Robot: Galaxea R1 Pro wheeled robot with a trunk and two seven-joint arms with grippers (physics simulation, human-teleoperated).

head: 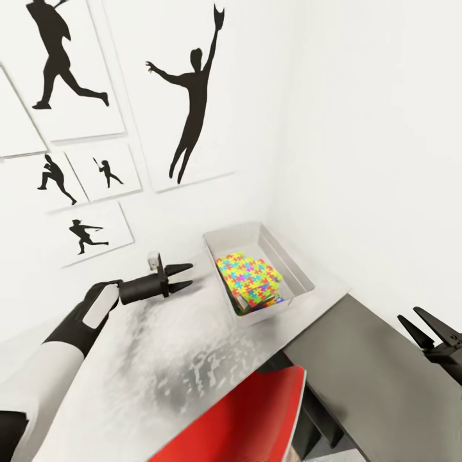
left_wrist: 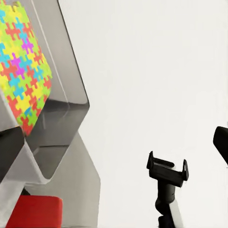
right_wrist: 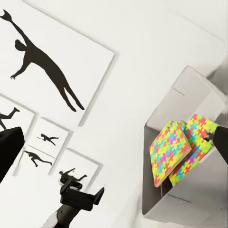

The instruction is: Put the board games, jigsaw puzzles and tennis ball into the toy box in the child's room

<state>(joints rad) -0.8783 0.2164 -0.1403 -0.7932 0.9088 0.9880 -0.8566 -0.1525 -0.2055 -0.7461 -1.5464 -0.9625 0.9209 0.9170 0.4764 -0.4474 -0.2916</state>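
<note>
- The toy box sits at the far corner of the table, against the wall.
- Two jigsaw puzzles lie inside the toy box, overlapping and tilted.
- The left gripper hovers over the tabletop just beside the box's near-left wall, jaws parted wide, holding nothing.
- The right gripper hangs above the dark-grey cabinet, fingers spread, empty.
- A red chair stands below the table edge.
- Silhouette posters hang on the wall.

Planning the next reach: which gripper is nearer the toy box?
Left. The left gripper hovers over the table just beside the toy box; the right gripper sits farther off, over the dark cabinet.
</note>
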